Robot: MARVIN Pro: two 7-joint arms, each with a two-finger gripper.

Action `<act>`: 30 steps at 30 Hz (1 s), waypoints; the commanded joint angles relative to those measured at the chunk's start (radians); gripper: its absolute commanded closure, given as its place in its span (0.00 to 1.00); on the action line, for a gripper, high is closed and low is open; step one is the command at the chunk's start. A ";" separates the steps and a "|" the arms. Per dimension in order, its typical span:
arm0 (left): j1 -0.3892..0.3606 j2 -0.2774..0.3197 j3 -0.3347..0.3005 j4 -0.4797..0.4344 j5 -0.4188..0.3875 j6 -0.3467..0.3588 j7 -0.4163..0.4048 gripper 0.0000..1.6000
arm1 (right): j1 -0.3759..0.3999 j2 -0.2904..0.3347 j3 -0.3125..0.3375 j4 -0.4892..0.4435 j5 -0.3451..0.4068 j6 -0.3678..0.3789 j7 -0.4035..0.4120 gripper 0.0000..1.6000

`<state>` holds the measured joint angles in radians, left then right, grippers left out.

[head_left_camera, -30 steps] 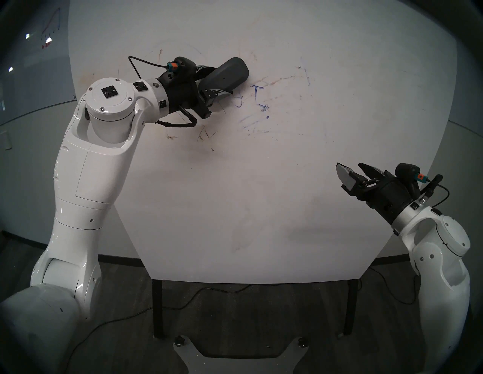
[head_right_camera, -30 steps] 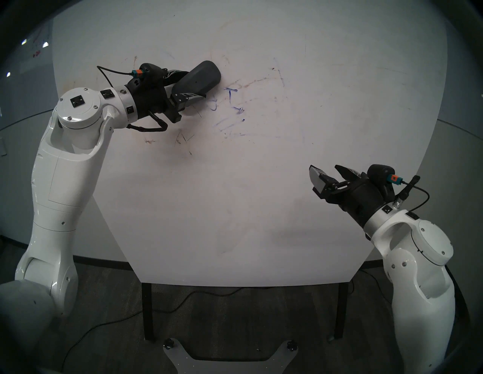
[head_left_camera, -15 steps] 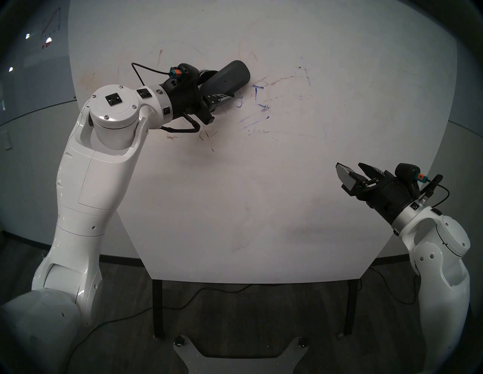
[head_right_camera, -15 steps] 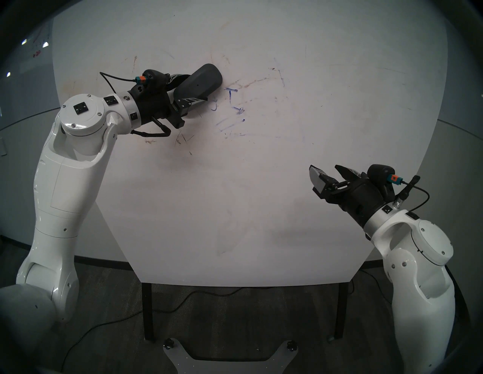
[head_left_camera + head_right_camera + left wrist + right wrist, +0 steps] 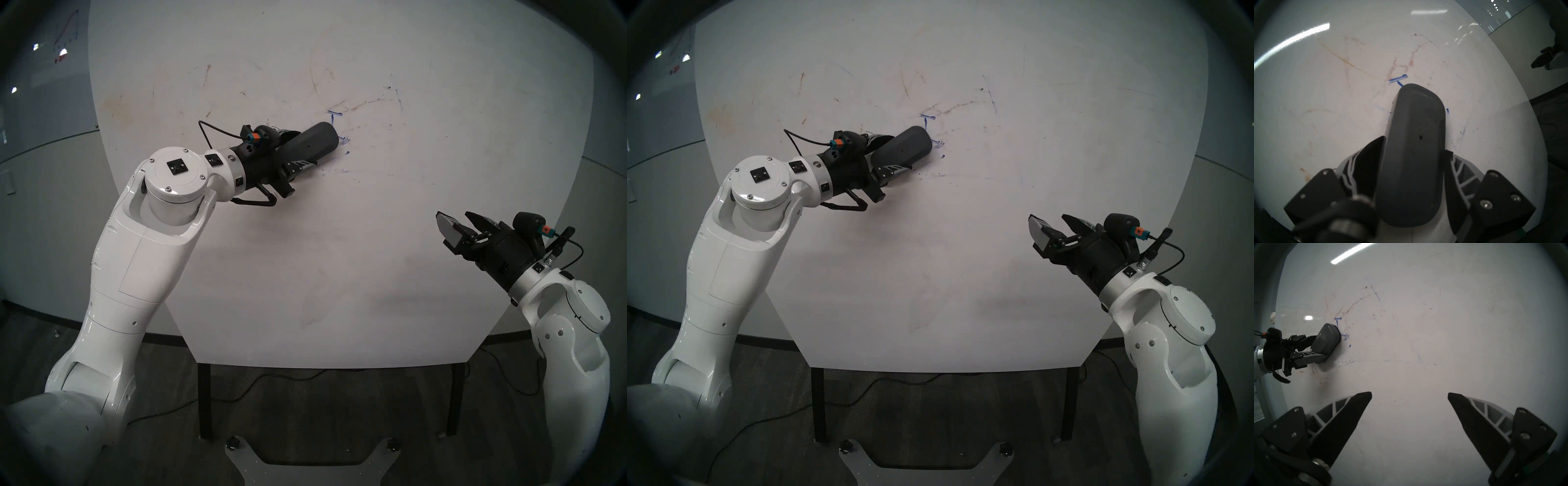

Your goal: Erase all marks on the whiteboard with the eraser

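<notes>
whiteboard [image 5: 373, 237]: glossy, smooth, scuffed | eraser [image 5: 1413, 152]: matt grey plastic | arm shells [image 5: 142, 264]: glossy white plastic

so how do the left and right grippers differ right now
The left gripper is shut on the eraser, while the right gripper is open and holds nothing. The left gripper presses the eraser to the whiteboard at the blue marks; the right gripper hangs lower, away from them. Both have the same dark fingers.
</notes>
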<state>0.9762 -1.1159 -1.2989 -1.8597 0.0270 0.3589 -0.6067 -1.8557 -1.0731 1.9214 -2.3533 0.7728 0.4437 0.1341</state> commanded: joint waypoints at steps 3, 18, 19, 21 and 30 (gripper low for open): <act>0.092 -0.016 0.015 0.050 0.018 0.068 0.059 1.00 | 0.009 0.002 0.001 -0.015 -0.001 -0.001 -0.002 0.00; 0.054 -0.063 0.024 0.068 0.037 0.069 0.114 1.00 | 0.010 0.001 0.001 -0.017 -0.002 0.001 -0.003 0.00; 0.035 -0.065 0.022 0.068 0.037 0.070 0.109 1.00 | 0.010 0.001 0.001 -0.017 -0.002 0.001 -0.003 0.00; 0.005 -0.072 0.016 0.068 0.040 0.069 0.108 1.00 | 0.010 0.001 0.001 -0.016 -0.002 0.000 -0.002 0.00; -0.053 -0.098 -0.055 0.018 0.050 0.052 0.077 1.00 | 0.009 0.001 0.001 -0.014 -0.002 -0.001 0.001 0.00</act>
<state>1.0338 -1.1784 -1.2751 -1.8427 0.0453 0.4144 -0.5732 -1.8550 -1.0745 1.9214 -2.3537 0.7713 0.4451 0.1340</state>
